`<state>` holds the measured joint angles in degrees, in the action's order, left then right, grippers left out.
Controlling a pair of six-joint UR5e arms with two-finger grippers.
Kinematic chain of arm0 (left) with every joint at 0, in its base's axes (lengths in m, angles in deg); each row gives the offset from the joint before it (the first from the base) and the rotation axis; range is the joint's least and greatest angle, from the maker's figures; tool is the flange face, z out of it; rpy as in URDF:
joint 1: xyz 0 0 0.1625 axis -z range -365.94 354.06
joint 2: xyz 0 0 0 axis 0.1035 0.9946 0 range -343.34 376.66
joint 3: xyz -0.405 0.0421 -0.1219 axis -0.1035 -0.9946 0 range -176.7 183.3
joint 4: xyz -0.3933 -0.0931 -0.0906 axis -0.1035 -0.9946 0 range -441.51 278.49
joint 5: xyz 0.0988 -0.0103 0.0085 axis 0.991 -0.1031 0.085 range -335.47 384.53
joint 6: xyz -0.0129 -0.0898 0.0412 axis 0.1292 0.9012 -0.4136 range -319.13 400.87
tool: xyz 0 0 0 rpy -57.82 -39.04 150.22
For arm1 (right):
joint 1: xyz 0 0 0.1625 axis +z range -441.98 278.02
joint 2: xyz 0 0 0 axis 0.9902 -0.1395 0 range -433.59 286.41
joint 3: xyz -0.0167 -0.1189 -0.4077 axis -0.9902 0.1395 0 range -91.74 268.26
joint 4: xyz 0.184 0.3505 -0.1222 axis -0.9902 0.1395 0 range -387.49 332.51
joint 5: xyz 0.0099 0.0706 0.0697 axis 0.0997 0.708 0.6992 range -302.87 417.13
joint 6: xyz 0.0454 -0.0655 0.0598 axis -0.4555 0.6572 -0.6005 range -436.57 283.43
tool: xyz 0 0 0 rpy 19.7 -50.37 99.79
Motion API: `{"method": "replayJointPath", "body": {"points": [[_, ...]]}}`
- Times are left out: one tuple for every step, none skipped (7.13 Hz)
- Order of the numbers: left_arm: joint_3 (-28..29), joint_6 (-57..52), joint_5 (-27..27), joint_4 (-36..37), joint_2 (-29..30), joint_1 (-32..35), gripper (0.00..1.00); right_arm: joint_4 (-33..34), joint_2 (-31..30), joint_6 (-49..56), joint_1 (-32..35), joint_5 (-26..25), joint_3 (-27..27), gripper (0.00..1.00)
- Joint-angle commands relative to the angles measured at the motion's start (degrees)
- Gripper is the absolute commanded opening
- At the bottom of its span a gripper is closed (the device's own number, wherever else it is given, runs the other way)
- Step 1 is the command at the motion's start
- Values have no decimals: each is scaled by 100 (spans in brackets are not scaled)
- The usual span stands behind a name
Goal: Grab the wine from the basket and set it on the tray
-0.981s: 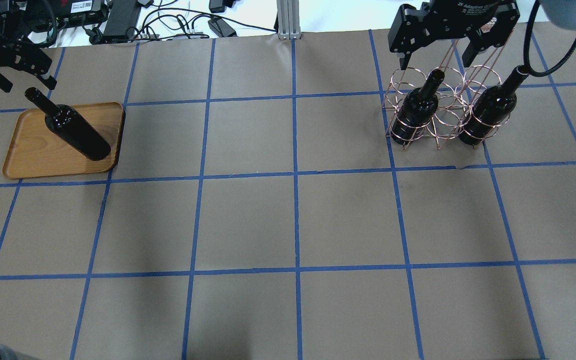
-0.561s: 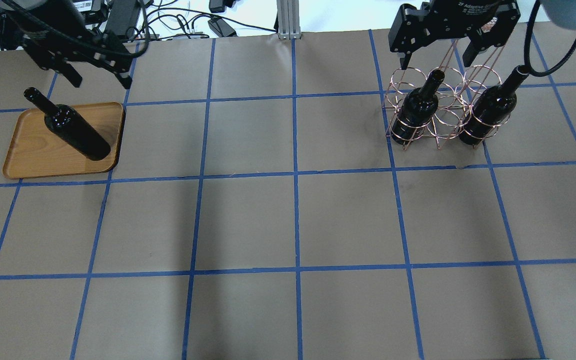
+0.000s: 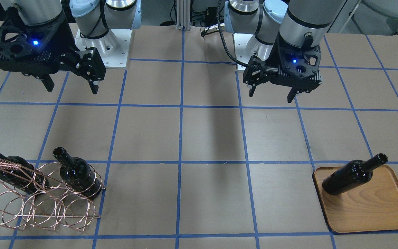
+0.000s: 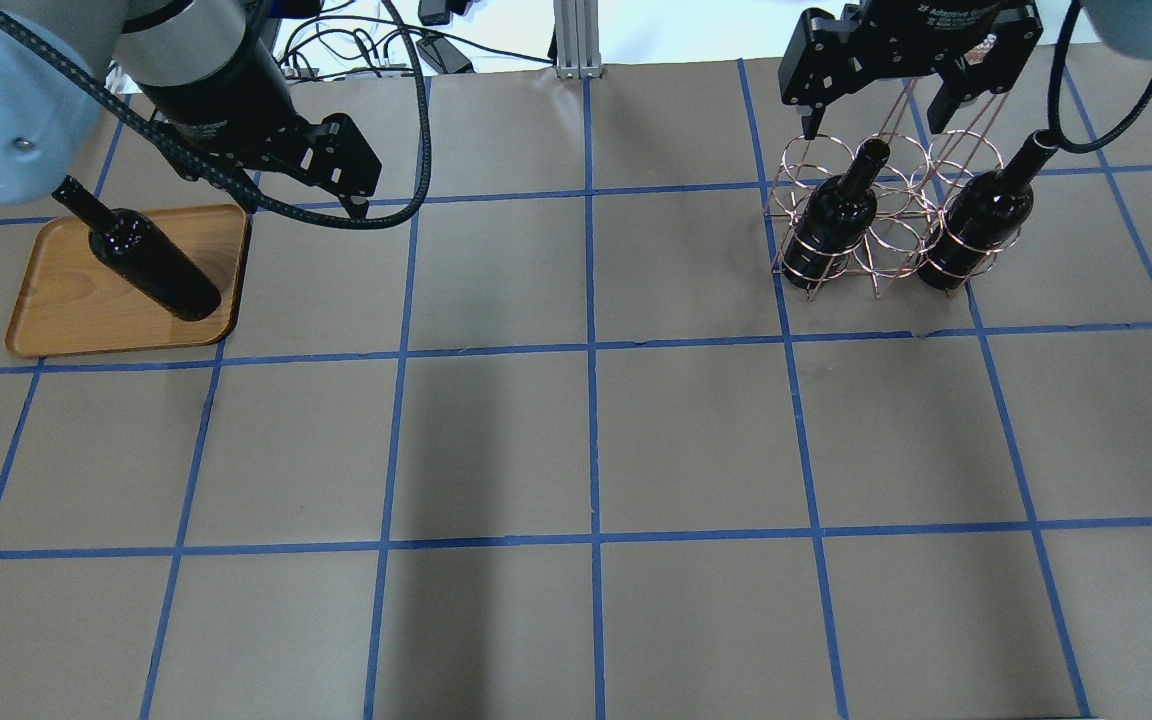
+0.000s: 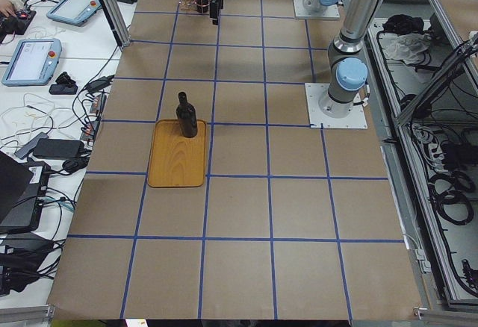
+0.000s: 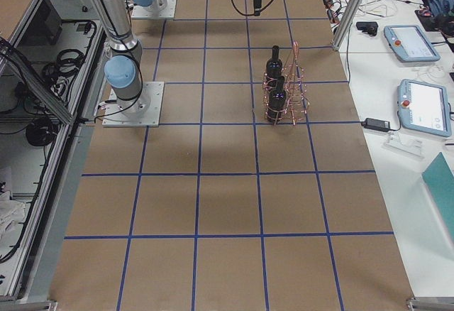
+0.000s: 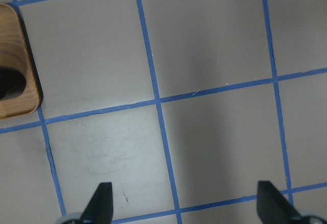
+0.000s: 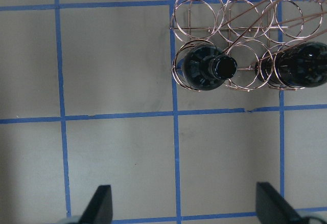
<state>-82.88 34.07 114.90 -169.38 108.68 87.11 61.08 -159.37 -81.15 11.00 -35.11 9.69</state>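
A tray (image 4: pixel 66 322) was set at the far left of the counter (image 4: pixel 586 440). One wine bottle (image 4: pixel 151 265) was stood upright on the tray's corner nearest the robot and the middle. A basket (image 4: pixel 881 237) was set far right, well apart. Two bottles (image 4: pixel 836 215) (image 4: pixel 986 215) were held in the outer loops of its nearer row.

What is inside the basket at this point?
Two wine bottles stand in the basket, in the end loops of one row; its other four loops are empty. Dark glass hides any contents.
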Motion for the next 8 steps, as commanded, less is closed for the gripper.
{"method": "replayJointPath", "body": {"points": [[-12,-32,60,15,-131,21,100,3,0,0,0,4,0,100],[5,-32,51,67,-201,-23,100,11,0,0,0,-4,0,100],[-30,-6,60,103,-211,-6,100,11,0,0,0,-4,0,100],[-39,38,60,129,-211,-6,100,20,0,0,0,31,0,100],[-39,39,60,129,-220,-6,100,55,0,-9,0,48,0,100],[-48,39,68,112,-228,-6,100,73,0,-9,0,48,0,100],[-48,47,60,129,-228,-6,100,64,0,-9,0,48,0,100],[-48,47,60,138,-228,-6,100,64,0,-9,0,48,-9,100]]}}
